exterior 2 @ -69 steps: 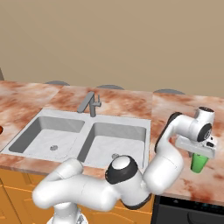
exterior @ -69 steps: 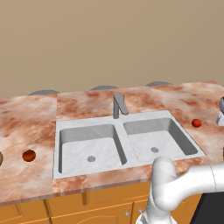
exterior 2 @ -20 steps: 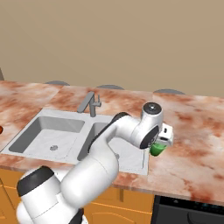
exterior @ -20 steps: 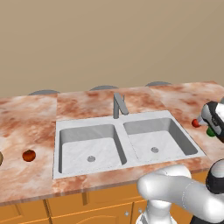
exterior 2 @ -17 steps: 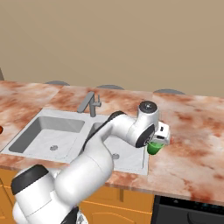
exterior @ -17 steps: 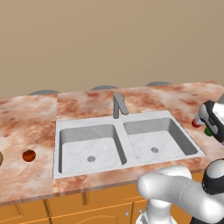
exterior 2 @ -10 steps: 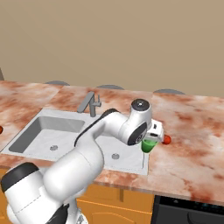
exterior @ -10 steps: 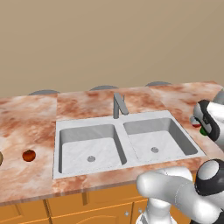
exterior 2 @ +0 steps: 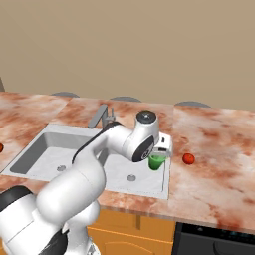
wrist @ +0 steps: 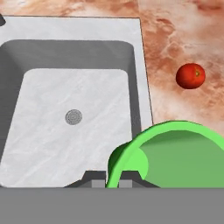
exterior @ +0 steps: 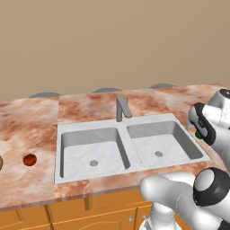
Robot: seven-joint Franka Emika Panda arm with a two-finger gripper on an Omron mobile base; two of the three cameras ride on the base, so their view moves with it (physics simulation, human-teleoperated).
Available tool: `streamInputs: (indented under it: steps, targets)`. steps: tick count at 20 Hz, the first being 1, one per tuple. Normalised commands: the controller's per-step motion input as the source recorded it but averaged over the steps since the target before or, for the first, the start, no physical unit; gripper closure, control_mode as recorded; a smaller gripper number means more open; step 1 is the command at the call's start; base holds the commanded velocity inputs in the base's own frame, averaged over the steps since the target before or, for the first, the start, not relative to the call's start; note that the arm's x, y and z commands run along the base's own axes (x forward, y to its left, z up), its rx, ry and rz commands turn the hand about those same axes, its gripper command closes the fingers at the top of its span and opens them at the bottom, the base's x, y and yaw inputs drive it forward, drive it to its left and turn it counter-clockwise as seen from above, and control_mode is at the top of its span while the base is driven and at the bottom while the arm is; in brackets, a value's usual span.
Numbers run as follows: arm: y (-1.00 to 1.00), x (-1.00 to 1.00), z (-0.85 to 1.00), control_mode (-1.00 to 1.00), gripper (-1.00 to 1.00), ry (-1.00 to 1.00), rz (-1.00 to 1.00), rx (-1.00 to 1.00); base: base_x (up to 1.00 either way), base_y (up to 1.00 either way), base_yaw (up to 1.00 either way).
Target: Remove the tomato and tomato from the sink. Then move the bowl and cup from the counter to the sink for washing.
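Note:
My gripper (exterior 2: 158, 153) is shut on the bright green cup (exterior 2: 156, 162), which hangs over the right rim of the sink's right basin (exterior 2: 130, 172). In the hand view the cup's rim (wrist: 175, 131) is large at the lower right, above the basin edge (wrist: 142, 105). One tomato (exterior 2: 188, 158) lies on the counter (exterior 2: 219, 164) just right of the sink, also as tomato (wrist: 190, 75). The other tomato (exterior: 29, 159) rests on the counter left of the sink (exterior: 90, 134). A tan sliver of the bowl (exterior: 1, 162) shows at the far left edge.
The grey angular faucet (exterior: 121, 107) stands behind the divider between the two basins. Each basin shows a round drain (wrist: 73, 117) and holds nothing. My own arm (exterior 2: 99, 149) arches over the right basin. A dark appliance top (exterior 2: 219, 236) sits at the lower right.
The arm has carried the green cup leftward from over the right counter to the right rim of the sink. The tomatoes have not moved.

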Motion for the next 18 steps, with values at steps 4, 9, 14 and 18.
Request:
streamInputs:
  steps: [4, 9, 14, 18]
  targets:
    - [0.37, 0.12, 0.0, -1.0, 1.0, 0.0, 0.1, -0.01, 0.0, 0.0, 0.0]
    - [0.35, 0.14, 0.0, -1.0, 1.0, 0.0, 0.11, 0.0, 0.0, 0.0, 0.0]
    - [0.4, 0.12, 0.0, -1.0, 1.0, 0.0, 0.11, 0.0, 0.0, 0.0, 0.0]
    - [0.39, 0.12, 0.0, -1.0, 1.0, 0.0, 0.12, 0.0, 0.0, 0.0, 0.0]
